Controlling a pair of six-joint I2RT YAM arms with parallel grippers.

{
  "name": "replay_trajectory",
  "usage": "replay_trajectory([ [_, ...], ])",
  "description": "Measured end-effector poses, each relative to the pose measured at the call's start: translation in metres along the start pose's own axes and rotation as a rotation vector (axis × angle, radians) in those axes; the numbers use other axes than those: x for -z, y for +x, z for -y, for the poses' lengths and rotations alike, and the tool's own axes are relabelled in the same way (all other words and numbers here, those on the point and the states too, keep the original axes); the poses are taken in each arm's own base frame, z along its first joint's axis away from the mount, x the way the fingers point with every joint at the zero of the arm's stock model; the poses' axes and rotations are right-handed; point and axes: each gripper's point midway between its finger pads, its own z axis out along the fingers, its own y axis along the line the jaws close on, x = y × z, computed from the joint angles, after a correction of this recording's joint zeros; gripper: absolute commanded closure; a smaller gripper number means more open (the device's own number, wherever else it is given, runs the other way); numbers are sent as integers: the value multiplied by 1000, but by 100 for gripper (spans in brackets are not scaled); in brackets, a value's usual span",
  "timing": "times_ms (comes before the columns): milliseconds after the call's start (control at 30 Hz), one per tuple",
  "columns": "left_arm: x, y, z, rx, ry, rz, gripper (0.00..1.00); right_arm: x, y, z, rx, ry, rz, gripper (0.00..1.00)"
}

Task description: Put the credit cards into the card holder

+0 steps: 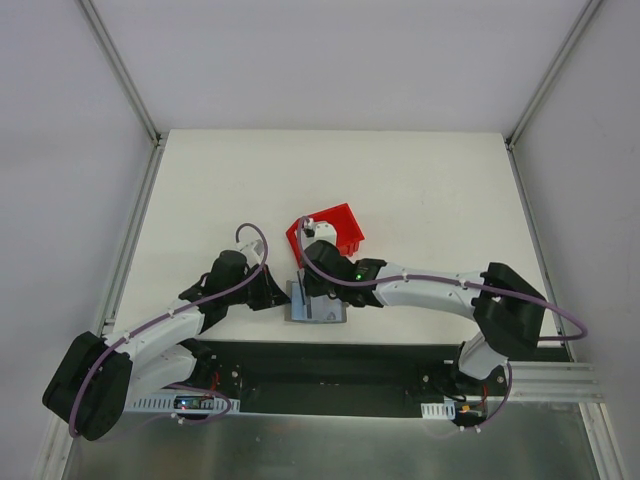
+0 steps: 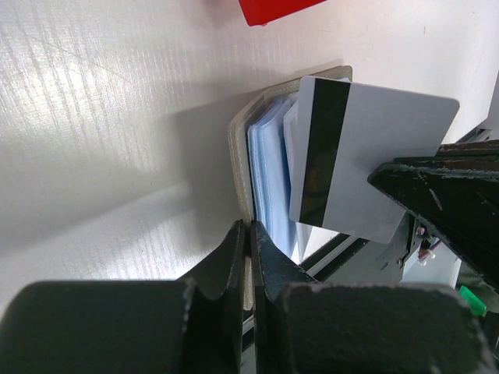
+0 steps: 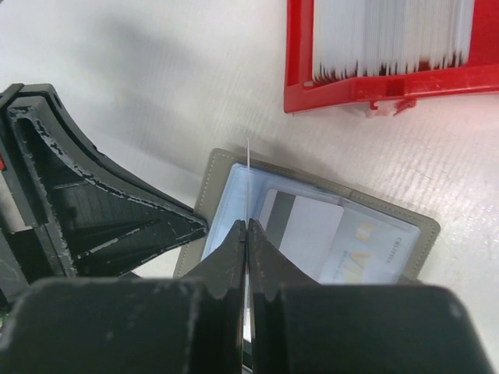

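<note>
The grey card holder lies open near the table's front edge, its pale blue slots facing up. My left gripper is shut on the holder's left grey flap. My right gripper is shut on a white credit card with a black stripe. It holds the card on edge just above the holder's left slots. Another striped card sits inside a slot. Several more white cards stand in the red bin.
The red bin sits just behind the holder, close to my right wrist. The left gripper's fingers are right beside the right gripper. The table's front edge and black base rail lie just below the holder.
</note>
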Motion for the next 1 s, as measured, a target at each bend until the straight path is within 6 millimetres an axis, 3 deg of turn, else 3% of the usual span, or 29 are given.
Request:
replay_trajectory([
  [700, -1, 1, -1, 2, -4, -4, 100, 28, -12, 24, 31, 111, 53, 100],
  [1000, -4, 5, -9, 11, -24, -16, 100, 33, 4, 38, -41, 56, 21, 100],
])
